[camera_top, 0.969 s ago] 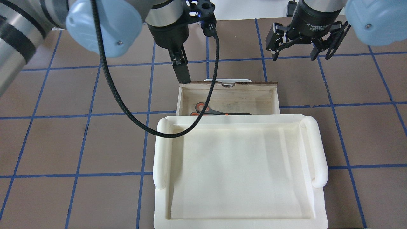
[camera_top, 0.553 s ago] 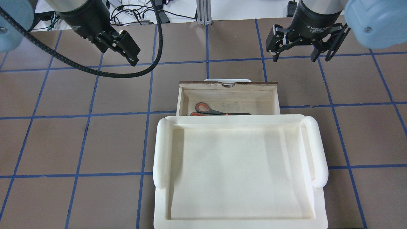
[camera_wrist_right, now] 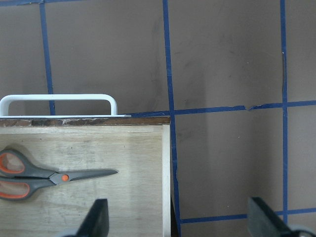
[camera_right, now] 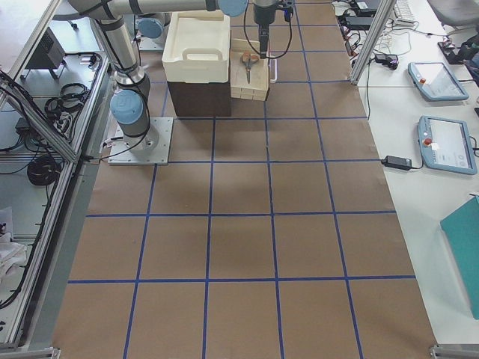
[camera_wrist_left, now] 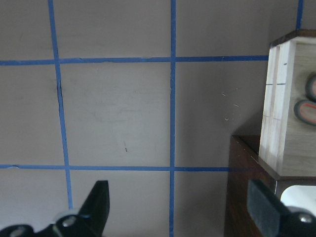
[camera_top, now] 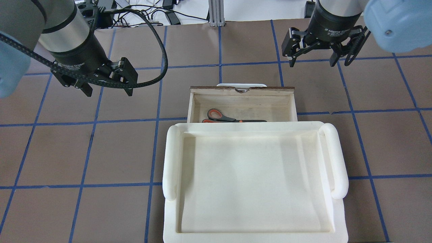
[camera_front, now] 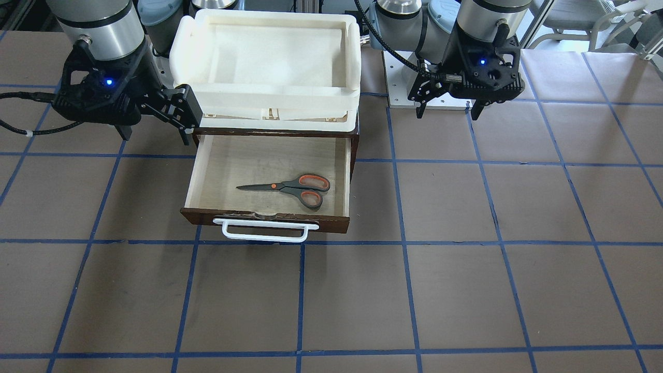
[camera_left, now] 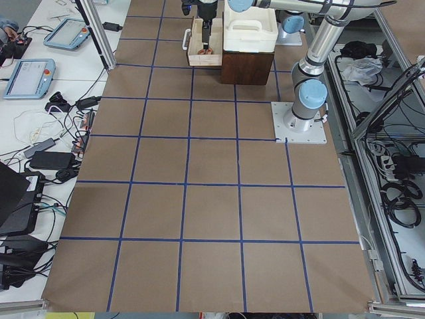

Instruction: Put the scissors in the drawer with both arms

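The scissors (camera_front: 290, 187) lie flat inside the open drawer (camera_front: 269, 216), handles toward my left side; they also show in the overhead view (camera_top: 222, 117) and the right wrist view (camera_wrist_right: 44, 175). The drawer (camera_top: 241, 89) is pulled out, with its white bar handle on the far side. My left gripper (camera_top: 108, 88) hangs open and empty over the table, left of the drawer; it also shows in the front view (camera_front: 447, 111). My right gripper (camera_top: 312, 60) is open and empty, beyond the drawer's right corner; it also shows in the front view (camera_front: 155, 132).
A cream-white foam tray (camera_top: 175, 158) sits on top of the dark-brown cabinet (camera_left: 247, 66) that holds the drawer. A brown table mat with blue tape lines surrounds it. Tablets and cables lie on side tables in the two side views.
My left gripper has left the drawer's far left corner and swung to the left, and now hangs open over the table. The right gripper and the scissors have stayed put.
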Available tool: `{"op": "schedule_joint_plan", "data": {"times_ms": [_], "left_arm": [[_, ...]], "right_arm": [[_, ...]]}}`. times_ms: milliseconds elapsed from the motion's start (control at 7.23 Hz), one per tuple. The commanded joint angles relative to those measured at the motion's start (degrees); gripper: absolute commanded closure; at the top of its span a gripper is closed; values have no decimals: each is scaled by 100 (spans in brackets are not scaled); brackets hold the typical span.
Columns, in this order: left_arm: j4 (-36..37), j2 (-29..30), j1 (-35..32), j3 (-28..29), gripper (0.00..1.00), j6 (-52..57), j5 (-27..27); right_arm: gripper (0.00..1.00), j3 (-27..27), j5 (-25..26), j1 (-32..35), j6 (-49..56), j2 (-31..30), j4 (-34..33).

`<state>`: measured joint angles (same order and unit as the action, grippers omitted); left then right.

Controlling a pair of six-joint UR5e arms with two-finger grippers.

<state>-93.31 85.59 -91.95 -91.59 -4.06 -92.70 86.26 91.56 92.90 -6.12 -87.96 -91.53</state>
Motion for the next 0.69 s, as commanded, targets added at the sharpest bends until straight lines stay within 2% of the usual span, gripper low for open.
{"op": "schedule_joint_plan", "data": {"times_ms": [0,277,553], "left_arm": [[5,-69,-7,-43,0,-367,42],[293,-78,-7,-34,0,-411,59],[488,-52,2,27,0,-411,348]], "right_arm": [[0,5,-6,0,-20,-20,4],[0,14,-6,0,-20,-20,-5],[0,14,3,0,-20,-20,4]]}}
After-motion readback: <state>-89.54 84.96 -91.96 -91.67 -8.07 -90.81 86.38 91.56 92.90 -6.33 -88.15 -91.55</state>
